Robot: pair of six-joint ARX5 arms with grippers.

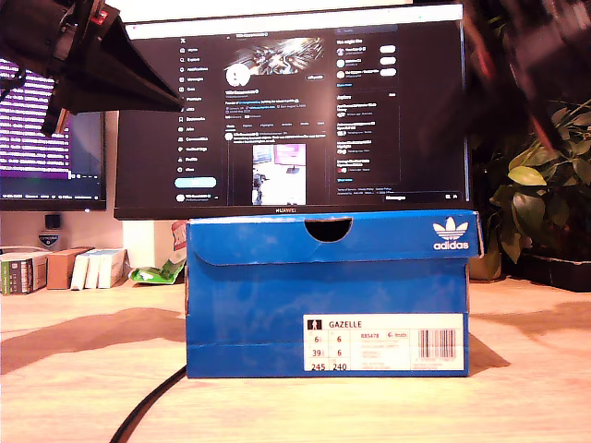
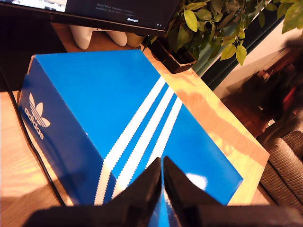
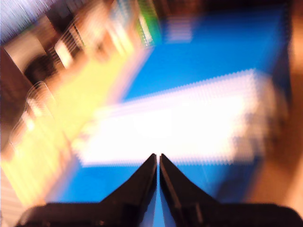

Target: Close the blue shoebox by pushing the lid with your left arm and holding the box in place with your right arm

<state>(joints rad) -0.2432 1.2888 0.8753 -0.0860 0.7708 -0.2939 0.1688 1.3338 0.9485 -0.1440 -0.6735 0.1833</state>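
Exterior view: blue shoebox point(image 1: 328, 295) on table point(image 1: 74, 388), lid point(image 1: 332, 238) down.

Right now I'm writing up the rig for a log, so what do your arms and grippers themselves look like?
My first gripper ends in two black, wedge-shaped fingers tapering to narrow tips, matte and unmarked. My second gripper has the same black tapered shape, though its view is motion-blurred. In the exterior view, a dark arm at the upper left shows a black cone-like shell and a small red-and-white detail. A thin black cable is discernible by that arm.
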